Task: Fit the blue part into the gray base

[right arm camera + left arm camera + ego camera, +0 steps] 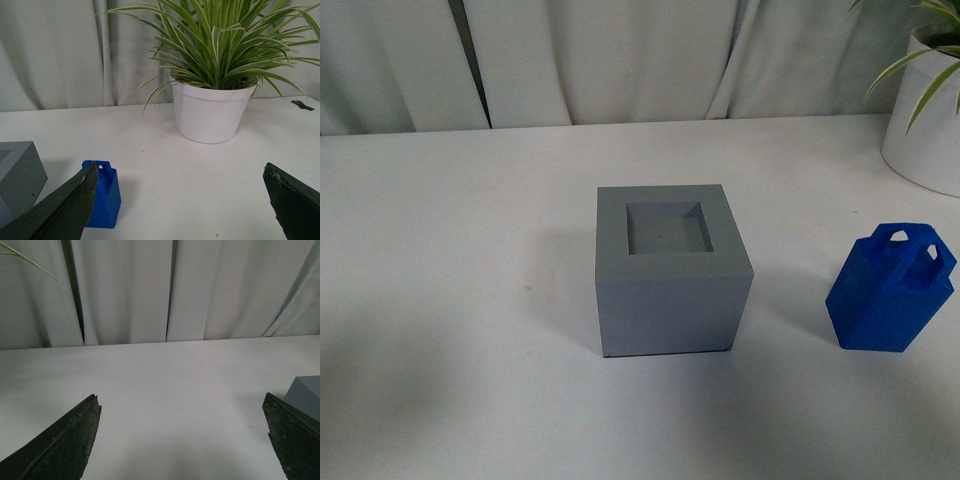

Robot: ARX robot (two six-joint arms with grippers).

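The gray base [672, 268] is a matte cube with an empty square recess in its top, standing in the middle of the white table. The blue part [890, 288] stands upright to its right, loop handles up, apart from it. Neither arm shows in the front view. My left gripper [181, 405] is open over bare table, with a corner of the gray base [306, 395] beside one finger. My right gripper [180, 170] is open and empty; the blue part [104, 196] stands just beyond one finger [65, 207], and the gray base [19, 172] shows at the edge.
A white pot [210, 111] with a striped green plant stands on the table beyond the right gripper, and at the far right edge in the front view [925, 125]. White curtains [620, 55] hang behind the table's far edge.
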